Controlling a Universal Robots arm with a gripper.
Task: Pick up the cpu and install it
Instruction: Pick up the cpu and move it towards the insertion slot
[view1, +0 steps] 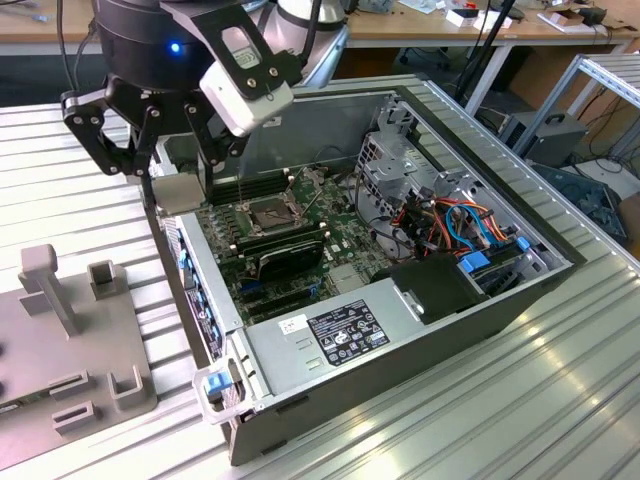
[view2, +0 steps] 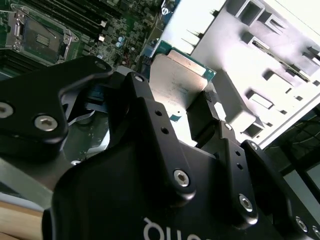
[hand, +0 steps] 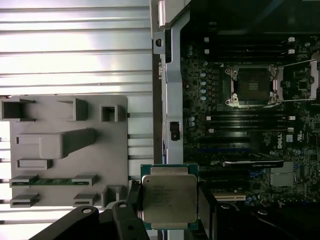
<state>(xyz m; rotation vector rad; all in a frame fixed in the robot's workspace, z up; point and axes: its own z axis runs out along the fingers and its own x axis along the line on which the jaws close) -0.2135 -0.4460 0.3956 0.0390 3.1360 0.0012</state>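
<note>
While the gripper (view1: 180, 188) is clamped on the cpu (hand: 169, 197), the chip hangs flat right over the computer case (view1: 400, 360) side wall, well apart from the socket (hand: 252, 86), near the grey holder plate (hand: 70, 150).

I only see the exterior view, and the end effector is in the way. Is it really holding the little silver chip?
Observer: Yes. In the second wrist view the end effector pinches the chip by two opposite edges.
Operator: Is the socket ready for it?
Observer: In the first wrist view the socket has its metal frame swung open and its dark middle bare.
Operator: Is anything on the grey tray?
Observer: One slot of the tray holds a thin green stick.
</note>
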